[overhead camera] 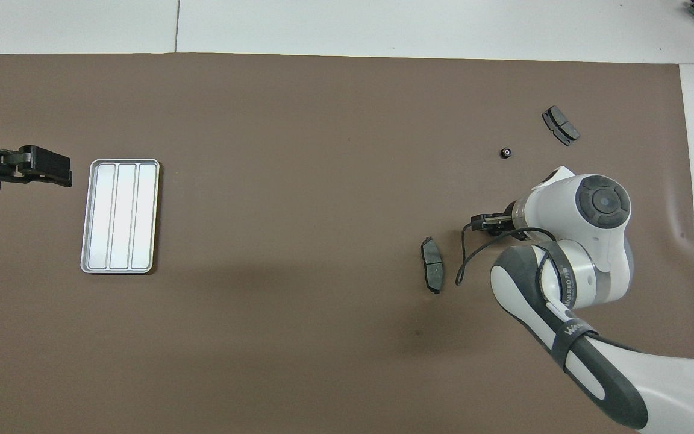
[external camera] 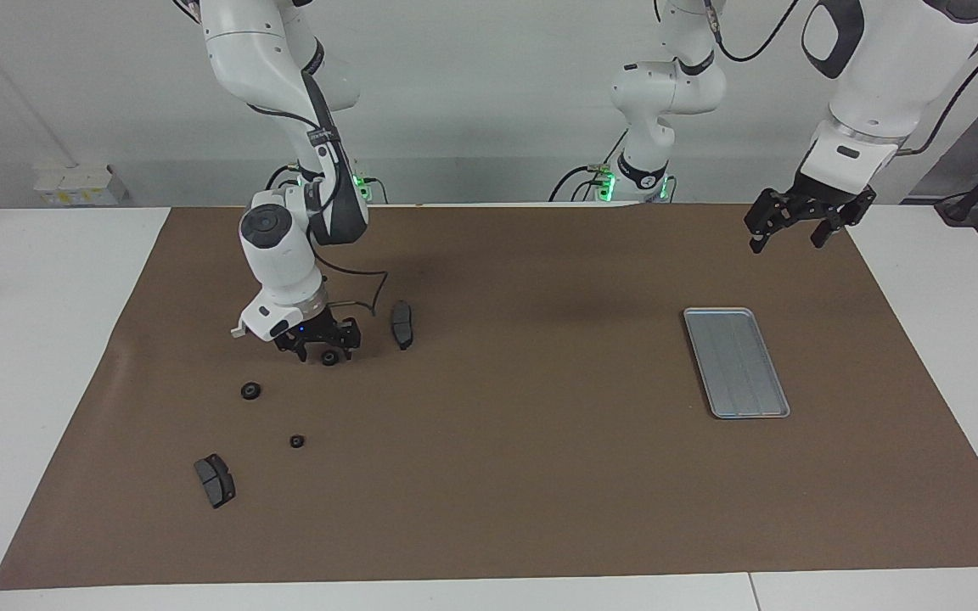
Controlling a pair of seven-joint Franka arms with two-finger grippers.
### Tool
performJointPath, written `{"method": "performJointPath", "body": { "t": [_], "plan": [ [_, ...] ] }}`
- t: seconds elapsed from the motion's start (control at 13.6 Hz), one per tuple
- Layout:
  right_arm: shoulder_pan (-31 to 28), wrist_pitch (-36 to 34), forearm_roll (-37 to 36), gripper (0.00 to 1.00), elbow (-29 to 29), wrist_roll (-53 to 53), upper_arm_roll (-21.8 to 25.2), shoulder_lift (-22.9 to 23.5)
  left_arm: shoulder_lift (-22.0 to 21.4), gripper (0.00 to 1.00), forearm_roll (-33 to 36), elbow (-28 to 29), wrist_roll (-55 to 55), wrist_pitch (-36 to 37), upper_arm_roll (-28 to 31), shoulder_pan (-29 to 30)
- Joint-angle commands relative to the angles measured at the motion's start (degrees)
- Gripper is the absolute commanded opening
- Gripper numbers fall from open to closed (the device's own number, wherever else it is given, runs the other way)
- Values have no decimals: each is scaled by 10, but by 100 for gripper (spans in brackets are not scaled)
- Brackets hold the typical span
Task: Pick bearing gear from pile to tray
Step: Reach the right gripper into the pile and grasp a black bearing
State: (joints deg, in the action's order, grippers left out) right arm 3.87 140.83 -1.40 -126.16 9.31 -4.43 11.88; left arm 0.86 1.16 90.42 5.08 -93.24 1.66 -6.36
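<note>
Brown matting is spread over the white table (external camera: 47, 356), and the pile lies toward the right arm's end. The right gripper (external camera: 326, 352) is lowered around one bearing gear (external camera: 329, 358), jaws spread at either side of it — no grip is yet made. Small, rigid and probably light, the gear is best taken across its rim. Three gears, two brake pads (external camera: 402, 324) and one tray (external camera: 735, 362) are counted. The left gripper (external camera: 795, 227) waits, spread, near the tray.
</note>
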Motion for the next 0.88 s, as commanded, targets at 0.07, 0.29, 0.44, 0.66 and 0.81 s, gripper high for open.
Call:
{"method": "performJointPath", "body": {
  "t": [0.07, 0.29, 0.44, 0.66, 0.81],
  "plan": [
    [-1, 30, -11, 75, -29, 27, -1, -8, -16, 100, 8, 20, -2, -8, 0, 1],
    [-1, 41, -11, 59, -30, 30, -1, -6, -16, 100, 8, 20, -2, -8, -1, 1],
    [-1, 46, -11, 42, -29, 31, -1, -6, -16, 100, 8, 20, -2, -8, -1, 2],
    [0, 43, -11, 0, -23, 31, -1, -5, -16, 100, 8, 20, -2, -8, 0, 2],
    [14, 18, -11, 0, 8, 50, -1, -6, -16, 100, 8, 20, -2, -8, 0, 1]
  ]
}}
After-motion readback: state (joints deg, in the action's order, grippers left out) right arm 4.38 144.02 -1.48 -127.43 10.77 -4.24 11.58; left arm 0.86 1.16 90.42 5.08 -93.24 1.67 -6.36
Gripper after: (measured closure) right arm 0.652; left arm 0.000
